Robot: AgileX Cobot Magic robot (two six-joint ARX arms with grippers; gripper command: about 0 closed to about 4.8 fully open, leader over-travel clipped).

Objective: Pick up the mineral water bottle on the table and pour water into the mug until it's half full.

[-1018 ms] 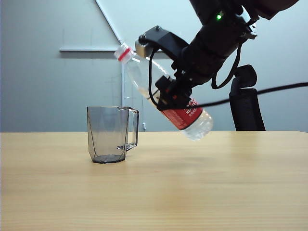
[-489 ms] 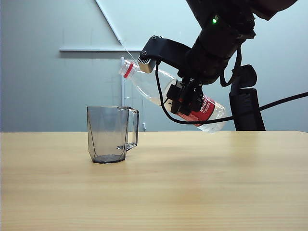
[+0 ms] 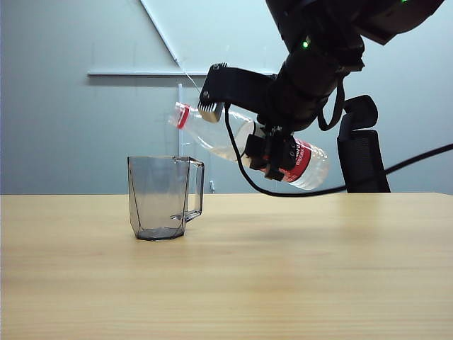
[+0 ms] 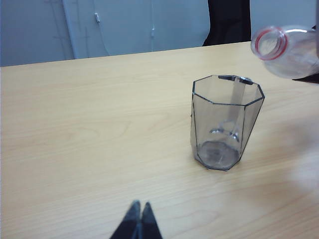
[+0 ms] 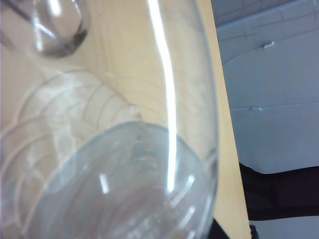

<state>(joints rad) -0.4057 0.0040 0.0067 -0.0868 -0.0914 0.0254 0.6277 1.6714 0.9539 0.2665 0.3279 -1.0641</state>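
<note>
Only left wrist: bottle (image 4: 286,51) mouth uncapped; right pincer (image 3: 272,152) gripping; left pincer (image 4: 138,219) clenched.

Uncapped mineral water bottle (image 3: 244,142) tilted near level, red-ringed mouth just above-right of the upright, seemingly empty mug (image 3: 166,197) on the bench (image 3: 297,269).

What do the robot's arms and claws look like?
The right arm is chunky and black, with a tiny green light and a black cable looping away. The right gripper is black too. The left gripper shows only two thin dark fingertips pressed together.
</note>
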